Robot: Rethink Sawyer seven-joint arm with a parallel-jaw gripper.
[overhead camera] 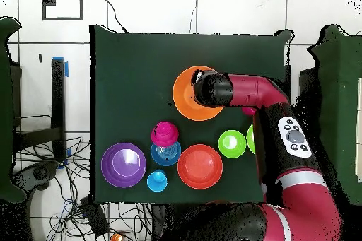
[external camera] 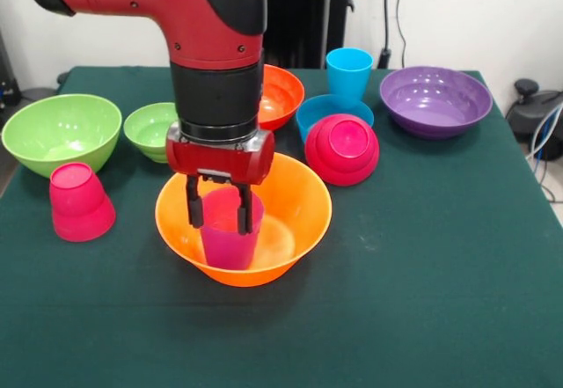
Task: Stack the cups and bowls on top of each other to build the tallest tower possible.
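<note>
The tool (external camera: pixel 220 205) is hanging over the middle of the big orange bowl (external camera: pixel 299 196) and its two dark fingers (external camera: pixel 193 205) are standing on either side of the purple-pink cup (external camera: pixel 230 237), wide open. This cup is standing upright inside the orange bowl, mouth up, so the first two pieces of the tower are sitting one in the other near the centre of the green worktop (external camera: pixel 422 282). In the overhead view the arm (overhead camera: pixel 254 97) is covering part of this bowl (overhead camera: pixel 185 97). Just beside the orange bowl, a small pink-red bowl (external camera: pixel 342 148) is lying upside down and leaning on the small blue bowl (external camera: pixel 318 108). Behind them the blue cup (external camera: pixel 348 72) is standing upright, and the purple bowl (external camera: pixel 435 99) is sitting near it. The red-orange bowl (external camera: pixel 283 95) is showing partly behind the arm. On the other side, the small green bowl (external camera: pixel 149 129) and the large green bowl (external camera: pixel 60 132) are sitting side by side, and the red-pink cup (external camera: pixel 79 201) is standing upside down in front of them.
</note>
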